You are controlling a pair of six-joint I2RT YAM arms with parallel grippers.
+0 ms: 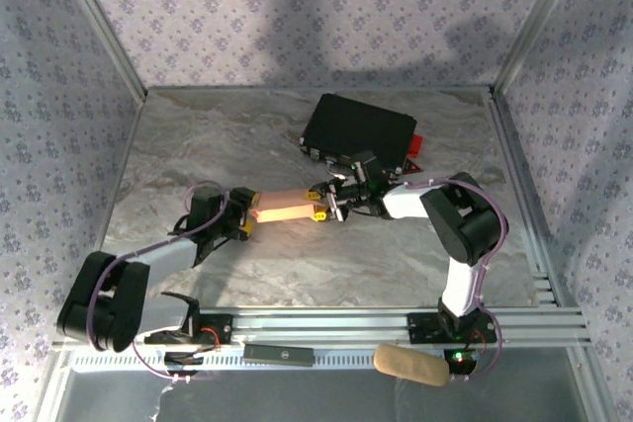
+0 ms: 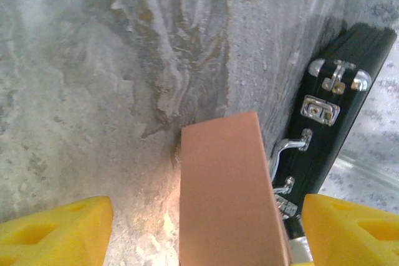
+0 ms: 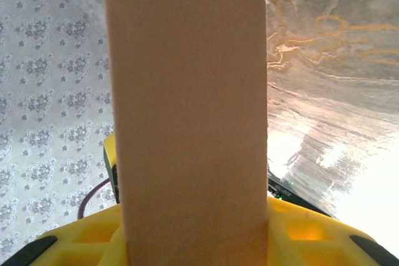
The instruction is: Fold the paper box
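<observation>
Right gripper (image 1: pixel 326 208) grips the paper box (image 1: pixel 287 209) at 3 o'clock; left gripper (image 1: pixel 247 216), open, straddles 9 o'clock. Closing ends, I think; next, pinch gently.

The paper box (image 1: pixel 287 208) is near the middle of the worktop (image 1: pixel 218 135), stretched lengthwise between my two arms. My left end effector (image 1: pixel 249 215) is at its left end, straddling it with a gap on both sides. My right end effector (image 1: pixel 319 203) is at its right end, clamped on it. The hard case (image 1: pixel 358 130) lies flat on the worktop behind the box and to its right. It is just behind my right end effector, with its latched side toward the box.
</observation>
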